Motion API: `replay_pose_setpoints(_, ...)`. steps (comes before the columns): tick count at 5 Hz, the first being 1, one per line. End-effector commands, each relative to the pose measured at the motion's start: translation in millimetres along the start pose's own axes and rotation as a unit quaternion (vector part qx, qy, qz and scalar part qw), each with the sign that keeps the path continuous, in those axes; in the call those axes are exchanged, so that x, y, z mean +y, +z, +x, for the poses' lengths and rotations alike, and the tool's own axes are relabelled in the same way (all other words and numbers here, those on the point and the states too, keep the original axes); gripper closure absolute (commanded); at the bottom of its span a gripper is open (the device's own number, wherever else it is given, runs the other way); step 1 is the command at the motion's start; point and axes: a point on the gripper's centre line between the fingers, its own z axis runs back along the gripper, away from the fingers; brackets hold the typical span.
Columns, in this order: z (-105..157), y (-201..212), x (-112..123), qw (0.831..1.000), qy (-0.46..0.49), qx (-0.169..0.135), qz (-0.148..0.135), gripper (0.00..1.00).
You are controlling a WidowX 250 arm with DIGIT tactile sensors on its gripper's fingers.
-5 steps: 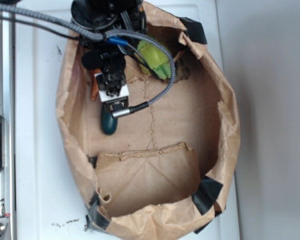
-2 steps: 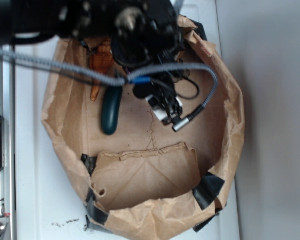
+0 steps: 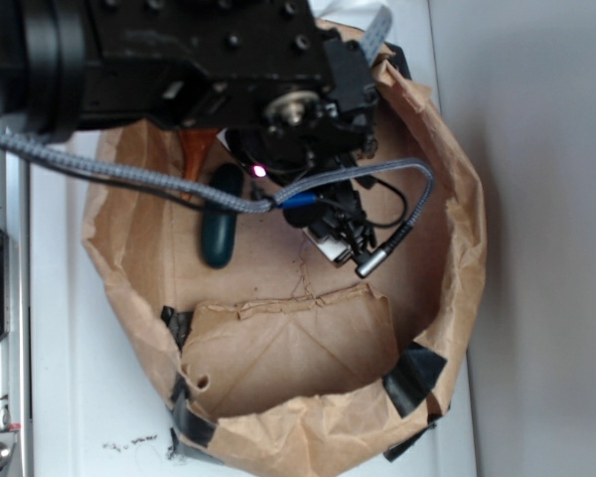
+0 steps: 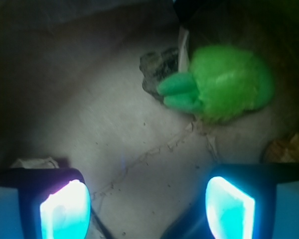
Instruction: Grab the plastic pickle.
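In the exterior view, the black arm (image 3: 179, 60) is seen stretched across the top of the brown paper bag (image 3: 457, 248), its gripper (image 3: 340, 234) lowered over the bag floor to the right of one dark green plastic pickle (image 3: 220, 219), which lies untouched beside one orange seashell (image 3: 194, 149). In the wrist view, two fingertips (image 4: 65, 209) are shown spread apart with nothing between them, and one lime-green lumpy toy (image 4: 224, 82) is seen ahead on the creased paper.
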Motion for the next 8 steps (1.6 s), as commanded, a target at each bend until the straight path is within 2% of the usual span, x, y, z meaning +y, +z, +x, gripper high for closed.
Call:
replay_pose_setpoints(1,2.8,-0.1,4.1,0.999,-0.034,-0.018,-0.014,0.00)
replay_pose_setpoints(3,-7.0,-13.0,13.2,0.999,-0.037,-0.018,-0.019,0.00)
replay_pose_setpoints(5,-13.1,-39.3,28.4,1.000,-0.030,0.002,0.007,0.00)
replay_pose_setpoints(6,-6.8,-52.4,30.2,0.999,-0.027,0.008,0.023,0.00)
replay_pose_setpoints(7,-47.4,-50.2,42.2,0.999,-0.007,0.020,0.030,0.00)
replay_pose_setpoints(8,-40.0,-44.1,40.9,0.999,-0.019,0.023,0.021,0.00)
